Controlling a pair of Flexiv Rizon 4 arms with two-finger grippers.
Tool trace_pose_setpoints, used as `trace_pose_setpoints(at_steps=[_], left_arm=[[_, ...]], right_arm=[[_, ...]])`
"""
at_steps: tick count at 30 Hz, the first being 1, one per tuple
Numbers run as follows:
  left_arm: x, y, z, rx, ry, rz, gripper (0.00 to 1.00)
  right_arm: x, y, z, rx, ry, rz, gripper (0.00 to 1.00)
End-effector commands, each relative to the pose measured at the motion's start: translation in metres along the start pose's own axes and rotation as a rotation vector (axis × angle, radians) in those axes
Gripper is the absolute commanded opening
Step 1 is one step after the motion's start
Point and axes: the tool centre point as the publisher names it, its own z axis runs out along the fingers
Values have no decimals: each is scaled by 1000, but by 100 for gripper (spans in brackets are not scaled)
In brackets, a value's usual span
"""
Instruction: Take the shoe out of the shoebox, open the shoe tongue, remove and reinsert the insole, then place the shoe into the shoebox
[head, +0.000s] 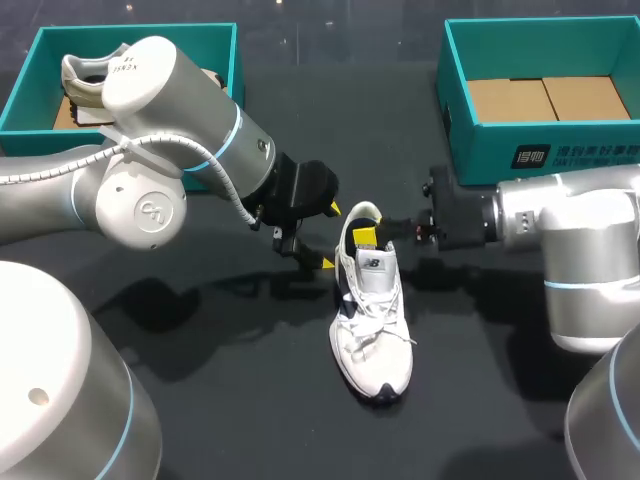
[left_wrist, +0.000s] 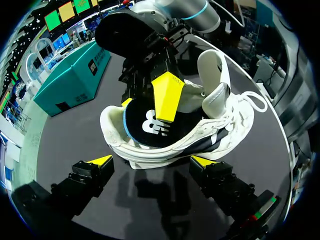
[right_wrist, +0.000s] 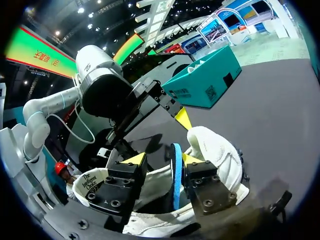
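Shoe (head: 372, 330) lies at the middle of the table (head: 230, 390), toe toward the near edge and heel toward the far edge. It is well apart from the open teal shoebox (head: 470, 150) at the far right corner.

The left arm (head: 150, 200) comes in from the left edge and ends just beside the heel. The left pincer (head: 330, 237) is spread and touches nothing. The right arm (head: 570, 230) lies low from the right edge, with the right pincer (right_wrist: 162, 159) down in the heel opening.

I judge the shoe light, with a soft upper that gives under a squeeze and a firmer sole. The sole's sides or the heel collar look the best places to steady it. Its tongue (head: 375, 265) stands lifted.

The insole (right_wrist: 176, 170) stands on edge within the right pincer. It looks thin and floppy, so it is best taken at its heel end. Whether that pincer pinches it, I cannot tell.
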Motion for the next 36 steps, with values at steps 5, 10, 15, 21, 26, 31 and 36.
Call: trace_pose_setpoints(at_steps=[5, 10, 15, 21, 26, 31, 36], left_arm=[[0, 0, 0, -1, 0, 1, 100], [0, 0, 0, -1, 0, 1, 100], [0, 0, 0, -1, 0, 1, 100], [0, 0, 0, -1, 0, 1, 100], [0, 0, 0, -1, 0, 1, 100], [0, 0, 0, -1, 0, 1, 100], [-3, -5, -20, 5, -25, 13, 100]], right_arm=[[-6, 5, 0, -41, 10, 5, 2], [-10, -4, 3, -10, -1, 25, 0], [-10, -19, 3, 33, -32, 53, 0], [-6, -30, 1, 55, -47, 74, 0], [0, -18, -3, 16, -41, 43, 39], [-1, -4, -4, -11, -31, 18, 47], [-4, 5, -5, -29, -34, 8, 49]])
